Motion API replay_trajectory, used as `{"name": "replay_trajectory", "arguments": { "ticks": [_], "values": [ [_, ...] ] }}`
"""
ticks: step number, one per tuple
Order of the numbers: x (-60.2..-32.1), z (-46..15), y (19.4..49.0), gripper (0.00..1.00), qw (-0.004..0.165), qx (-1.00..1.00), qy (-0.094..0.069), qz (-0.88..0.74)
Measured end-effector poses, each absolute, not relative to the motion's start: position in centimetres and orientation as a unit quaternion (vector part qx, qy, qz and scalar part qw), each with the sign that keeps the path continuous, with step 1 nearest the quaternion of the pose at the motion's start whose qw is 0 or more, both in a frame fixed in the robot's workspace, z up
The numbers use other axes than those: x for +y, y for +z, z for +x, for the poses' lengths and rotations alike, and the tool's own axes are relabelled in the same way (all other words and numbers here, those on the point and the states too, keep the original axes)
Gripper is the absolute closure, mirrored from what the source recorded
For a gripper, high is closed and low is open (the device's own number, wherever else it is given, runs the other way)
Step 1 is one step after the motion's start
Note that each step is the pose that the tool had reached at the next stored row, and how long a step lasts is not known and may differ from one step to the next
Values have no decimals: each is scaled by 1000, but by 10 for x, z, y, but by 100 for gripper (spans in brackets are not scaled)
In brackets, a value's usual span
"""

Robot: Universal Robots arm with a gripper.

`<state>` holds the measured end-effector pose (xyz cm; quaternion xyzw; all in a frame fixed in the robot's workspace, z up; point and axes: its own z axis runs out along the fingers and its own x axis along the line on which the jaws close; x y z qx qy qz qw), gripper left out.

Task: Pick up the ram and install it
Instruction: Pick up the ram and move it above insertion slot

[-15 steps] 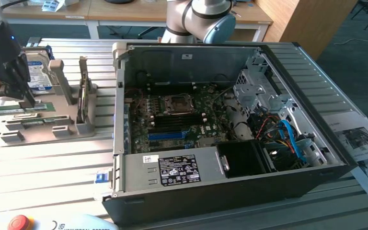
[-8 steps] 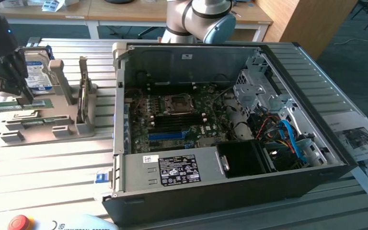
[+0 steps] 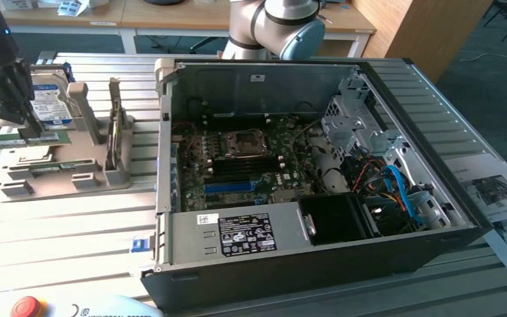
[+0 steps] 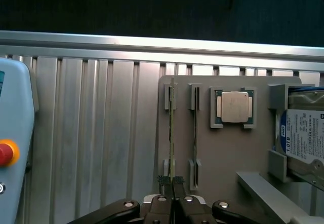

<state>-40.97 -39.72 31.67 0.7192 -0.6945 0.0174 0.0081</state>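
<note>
Above the holder [image 4: 228, 153], tool [image 4: 172, 181] grips one ram [image 4: 172, 127] of two.

The ram [image 4: 172, 127], a long, narrow, thin green circuit-board stick, stands on one long edge, upright and not tilted. In the wrist view it is seen edge-on as a slim line running straight away from the jaws. Its middle sits between the jaws, which are closed on it from both flat sides. In the exterior view the ram [image 3: 20, 140] lies level directly below the jaws, its green face showing. Chips and label are too small to make out.
</note>
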Motion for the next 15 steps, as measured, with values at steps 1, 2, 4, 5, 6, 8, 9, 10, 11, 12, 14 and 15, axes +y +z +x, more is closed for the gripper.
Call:
{"name": "replay_trajectory", "arguments": {
  "ticks": [1,2,4,5,6,8,9,10,11,12,14,15],
  "values": [
    [-397,-410,319,88,8,-694,18,719],
    [-397,-410,321,88,8,-695,18,719],
    [-397,-410,326,88,9,-694,18,719],
    [-397,-410,328,88,9,-695,18,719],
    [-397,-410,331,88,9,-694,18,719],
    [-397,-410,335,88,9,-694,19,719],
    [-397,-410,337,88,10,-694,19,719],
    [-397,-410,339,88,10,-694,19,719],
    [-397,-410,341,88,10,-694,19,719],
    [-397,-410,343,88,10,-694,19,719],
    [-397,-410,348,88,11,-694,20,719],
    [-397,-410,350,88,11,-694,20,719]
  ]
}}
